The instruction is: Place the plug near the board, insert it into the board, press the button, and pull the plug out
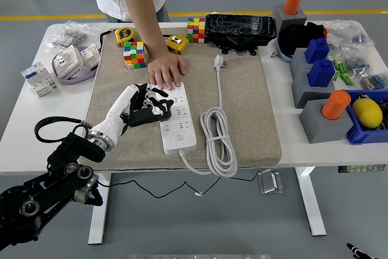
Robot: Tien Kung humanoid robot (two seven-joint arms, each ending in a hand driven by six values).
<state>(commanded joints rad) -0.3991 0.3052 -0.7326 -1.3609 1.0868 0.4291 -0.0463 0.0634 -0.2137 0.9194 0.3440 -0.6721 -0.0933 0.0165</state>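
- Left hand [145, 106] sits over the left edge of the white power strip [177, 118], fingers curled in around where the black plug adapter should be. You can't see the adapter itself, so whether it's actually clamped — can't tell.
- Adapter's thin black cord [54, 124] hangs off the table's near edge. It's limp and will drag, so keep slack.
- Handling, as a guess: the adapter is prob. light, rigid, smooth plastic. Take it by the two flat sides of the body, never by the cord, and pull straight up or the prongs will bind.
- The strip is light and will likely lift w/ the plug. A person's hand [165, 71] presses flat on its far end, on the tan mat [242, 107], which pins it for you.
- The strip's own white cable [218, 134] lies coiled just to the right, its plug [218, 60] free on the mat.
- Right arm isn't in view, bar the fingertips in the bottom right corner.
- Containers: blue bin [364, 131] at the right edge holds a yellow lemon-like thing [367, 112]; purple tray [71, 68] at far left holds white breaker-type blocks; black tray [240, 27] at the back, contents unclear.
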